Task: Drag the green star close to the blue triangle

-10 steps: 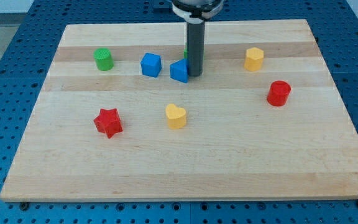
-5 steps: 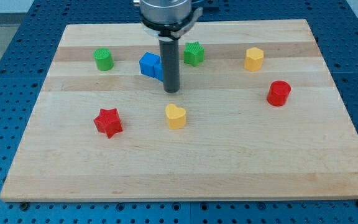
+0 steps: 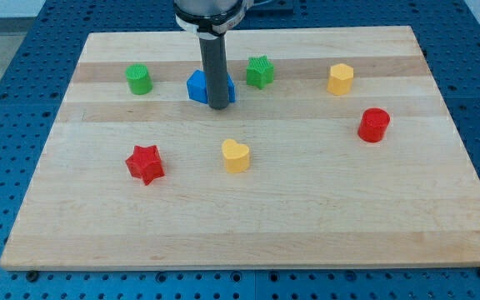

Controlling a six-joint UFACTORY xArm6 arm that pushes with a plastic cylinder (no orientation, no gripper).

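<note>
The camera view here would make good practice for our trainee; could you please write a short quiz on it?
1. True or false: my tip touches the green star.
2. Which block lies nearest the view's right edge? A) red cylinder B) yellow heart C) red star
3. Fill in: the rod hides part of the ___ blocks.

Key: 1 false; 2 A; 3 blue.

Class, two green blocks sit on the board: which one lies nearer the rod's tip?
The green star, just to the view's right of my tip. The green cylinder sits farther off, towards the view's left, beyond the blue blocks.
</note>
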